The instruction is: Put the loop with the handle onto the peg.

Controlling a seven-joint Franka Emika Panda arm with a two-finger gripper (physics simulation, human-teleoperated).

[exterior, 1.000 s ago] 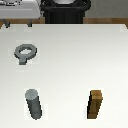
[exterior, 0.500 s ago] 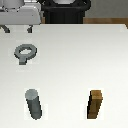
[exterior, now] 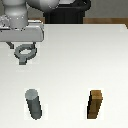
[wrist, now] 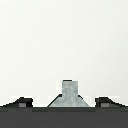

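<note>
The table (exterior: pixel 75 60) was the biggest thing there, one pale top. Over its far corner, on the exterior view's left, hung the one arm with its gripper (exterior: pixel 21 44), directly above the loop with the handle (exterior: pixel 24 53). The claw looked spread wide: in the wrist view the two dark fingertips (wrist: pixel 21 102) sat far apart with the loop's stub handle between them, and neither touched the metal as far as I could tell. The ring lay flat on the table, not yet lifted.

From where I stood, the step in hand was the grasp. Doing it well would mean coming straight down, keeping the stub handle centred between the fingers, and closing on the handle rather than the ring, so that the hole stayed free for what comes after. A lopsided pinch could twist the ring as it rose, and then it would meet the post crooked.

Counting: one peg (exterior: pixel 34 103), upright and dark grey, near the front on the exterior view's left, well apart from the loop; one brown block (exterior: pixel 96 104) standing beside it to the exterior view's right; one loop.
</note>
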